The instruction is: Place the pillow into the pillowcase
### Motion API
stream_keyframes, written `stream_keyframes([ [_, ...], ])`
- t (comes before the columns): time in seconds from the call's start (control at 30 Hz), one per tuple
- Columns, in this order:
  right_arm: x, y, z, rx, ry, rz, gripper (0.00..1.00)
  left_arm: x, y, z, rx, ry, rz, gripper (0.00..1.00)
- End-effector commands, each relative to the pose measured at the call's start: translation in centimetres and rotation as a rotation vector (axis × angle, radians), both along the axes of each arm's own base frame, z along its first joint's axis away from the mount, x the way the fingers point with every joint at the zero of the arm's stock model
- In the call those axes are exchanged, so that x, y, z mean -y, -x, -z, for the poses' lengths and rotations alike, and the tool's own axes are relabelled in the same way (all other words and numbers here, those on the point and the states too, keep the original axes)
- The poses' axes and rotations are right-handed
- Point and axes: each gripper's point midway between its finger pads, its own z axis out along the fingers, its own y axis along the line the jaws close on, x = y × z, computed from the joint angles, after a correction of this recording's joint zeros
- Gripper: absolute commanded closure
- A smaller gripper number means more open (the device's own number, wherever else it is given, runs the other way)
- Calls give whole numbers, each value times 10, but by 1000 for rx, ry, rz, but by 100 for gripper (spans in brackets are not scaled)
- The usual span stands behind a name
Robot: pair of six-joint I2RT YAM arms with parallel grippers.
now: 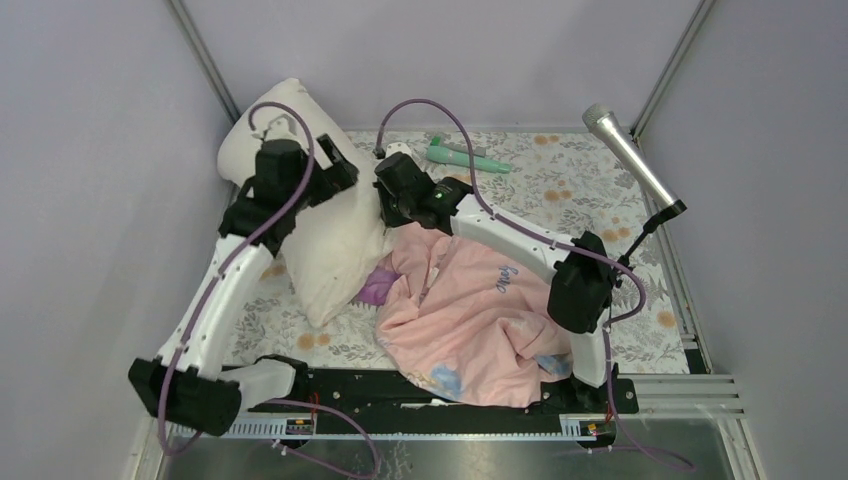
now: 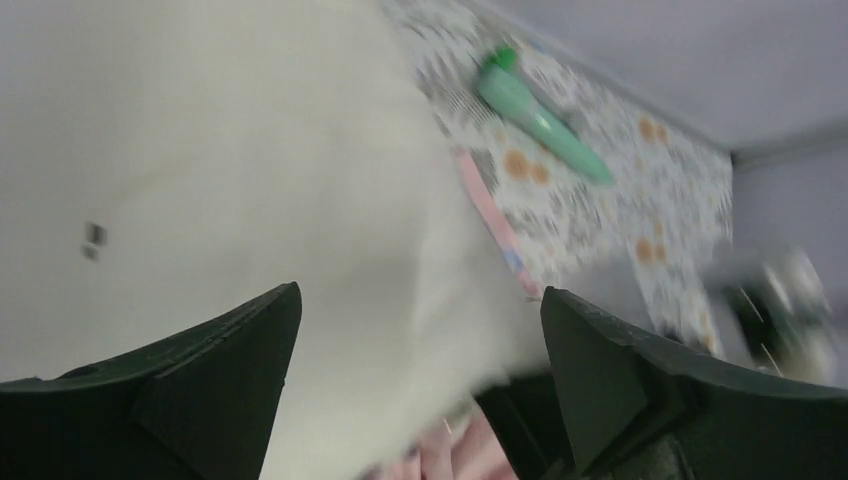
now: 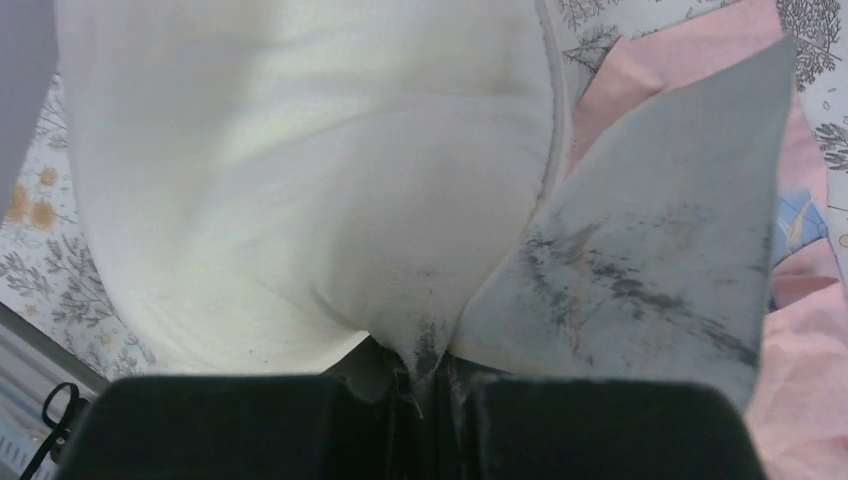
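The pillow (image 1: 320, 250) stands tilted at the far left of the worktop. Its upper end leans toward the left wall and its lower end rests on the floral cloth (image 1: 590, 190). The left claw (image 2: 420, 300) is moving above the pillow with its 2 fingers spread wide and holding nothing. The right claw (image 1: 390, 215) reaches in from the right and is pinched tight on a fold of the pillow's right edge, pulling the fabric into a point. The pillowcase (image 1: 480, 310) lies crumpled at the near right, touching the pillow's lower end, with a bit of purple lining showing there. A green tool (image 1: 468, 155) lies at the far edge. A microphone (image 1: 630, 150) stands to the right.
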Motion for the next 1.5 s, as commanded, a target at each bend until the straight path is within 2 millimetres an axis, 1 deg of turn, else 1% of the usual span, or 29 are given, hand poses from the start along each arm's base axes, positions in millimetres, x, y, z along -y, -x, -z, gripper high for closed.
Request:
stream_keyframes([
  [0.0, -6, -18, -23, 51, -35, 4, 100, 23, 56, 7, 0, -172, 136, 1],
  [0.1, 3, -33, -27, 40, -59, 27, 100, 25, 75, 40, -65, -256, 151, 1],
  [0.23, 17, -48, -33, 16, -107, 56, 100, 24, 81, 73, -157, -353, 119, 1],
  [0.3, 24, -55, -34, -3, -143, 68, 100, 29, 79, 88, -184, -379, 124, 1],
  [0.37, 26, -57, -36, -20, -178, 61, 100, 34, 74, 98, -189, -385, 129, 1],
  [0.5, 25, -53, -34, -35, -200, 53, 100, 42, 62, 123, -219, -388, 130, 1],
  [0.67, 27, -50, -33, -39, -208, 59, 100, 51, 47, 146, -232, -373, 129, 2],
  [0.7, 28, -49, -35, -37, -210, 59, 100, 53, 44, 151, -239, -364, 138, 7],
  [0.73, 28, -49, -35, -37, -210, 59, 100, 53, 41, 155, -247, -354, 138, 23],
  [0.77, 30, -48, -36, -36, -209, 59, 100, 51, 38, 157, -254, -345, 128, 45],
  [0.8, 32, -46, -36, -35, -205, 59, 100, 47, 34, 157, -253, -336, 120, 64],
  [0.83, 36, -45, -36, -28, -196, 65, 100, 43, 30, 154, -249, -319, 114, 88],
  [0.87, 40, -44, -35, -19, -184, 75, 95, 39, 26, 149, -242, -307, 108, 100],
  [0.9, 45, -43, -36, -10, -174, 81, 87, 34, 22, 142, -229, -298, 100, 100],
  [0.93, 50, -41, -40, 3, -168, 84, 76, 31, 19, 134, -215, -290, 101, 100],
  [1.0, 59, -36, -45, 18, -166, 92, 53, 23, 12, 118, -193, -273, 91, 100],
  [1.03, 65, -31, -42, 18, -159, 96, 41, 19, 7, 108, -177, -253, 92, 100],
  [1.07, 71, -26, -42, 20, -158, 99, 34, 17, 4, 101, -166, -234, 94, 100],
  [1.1, 77, -20, -43, 27, -164, 101, 29, 15, 0, 94, -153, -217, 94, 100],
  [1.17, 84, -3, -39, 25, -172, 91, 26, 12, -7, 80, -128, -175, 95, 100],
  [1.2, 86, 6, -37, 34, -174, 83, 26, 9, -11, 71, -111, -151, 83, 100],
  [1.27, 81, 25, -31, 67, -167, 54, 29, 1, -21, 50, -69, -107, 53, 100],
  [1.33, 66, 47, -27, 117, -158, -9, 31, -7, -31, 29, -21, -65, 19, 100],
  [1.4, 40, 72, -26, 160, -155, -108, 32, -12, -40, 13, 14, -30, -6, 100],
  [1.47, 18, 88, -21, 187, -141, -189, 35, -15, -48, 1, 38, 7, -17, 100],
])
